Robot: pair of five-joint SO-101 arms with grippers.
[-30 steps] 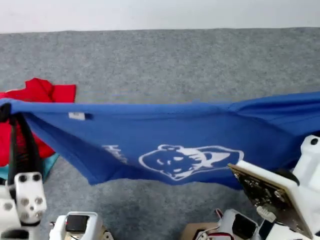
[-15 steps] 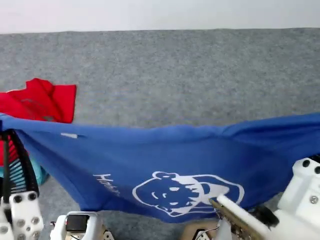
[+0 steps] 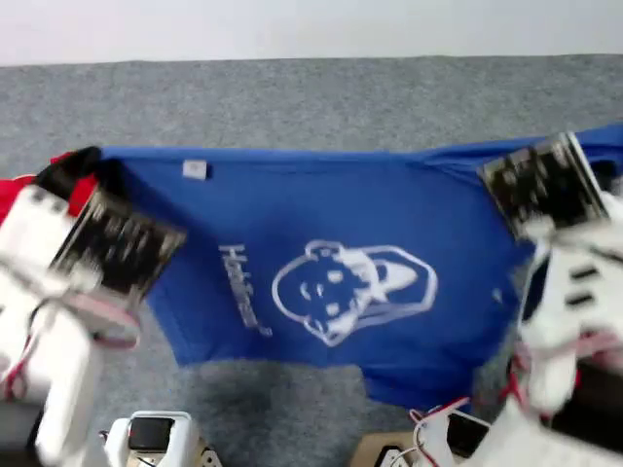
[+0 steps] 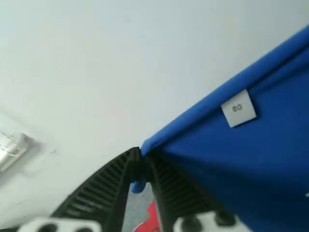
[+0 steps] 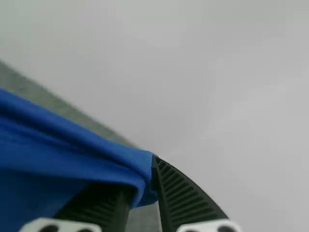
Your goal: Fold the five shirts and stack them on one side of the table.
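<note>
A blue shirt (image 3: 321, 263) with a white printed figure hangs stretched wide between both arms above the grey table (image 3: 311, 97). My left gripper (image 4: 141, 153) is shut on one top corner of the blue shirt (image 4: 241, 159), near its small white tag (image 4: 237, 110). My right gripper (image 5: 150, 166) is shut on the other top corner of the blue shirt (image 5: 58, 159). In the high view the left arm (image 3: 88, 243) stands at the left and the right arm (image 3: 555, 214) at the right, both raised.
A red shirt (image 3: 12, 187) lies crumpled at the table's left edge, mostly behind the left arm. The far half of the grey table is bare cloth. Arm bases and cables (image 3: 156, 443) sit along the near edge.
Both arms have swung down and away from the near edge, carrying the blue shirt's top hem lower and farther back. The shirt now hangs flatter.
</note>
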